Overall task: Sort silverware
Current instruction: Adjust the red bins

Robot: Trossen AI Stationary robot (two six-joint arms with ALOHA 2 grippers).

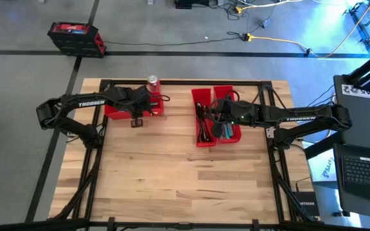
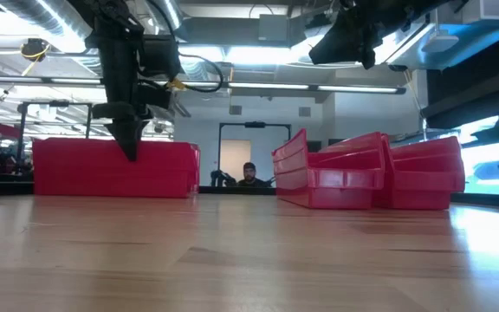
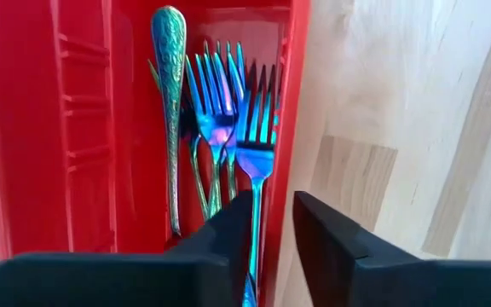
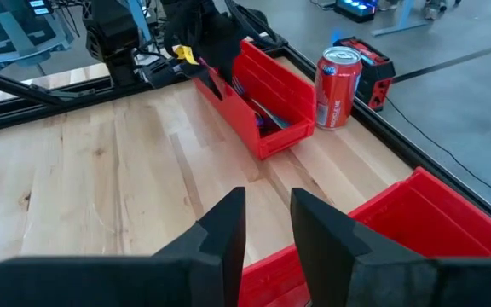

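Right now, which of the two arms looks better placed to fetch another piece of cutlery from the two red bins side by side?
The right arm, probably. Its gripper hangs directly over the paired bins holding mixed silverware. The left gripper is at the far bin with the forks.

Stood on the bench (image 1: 172, 186): one bin (image 1: 117, 110) at the back left, forks (image 3: 228, 119) lying inside, a can (image 1: 153, 82) just behind it; two bins (image 1: 215, 115) side by side at the back right, holding more silverware (image 1: 227, 130).
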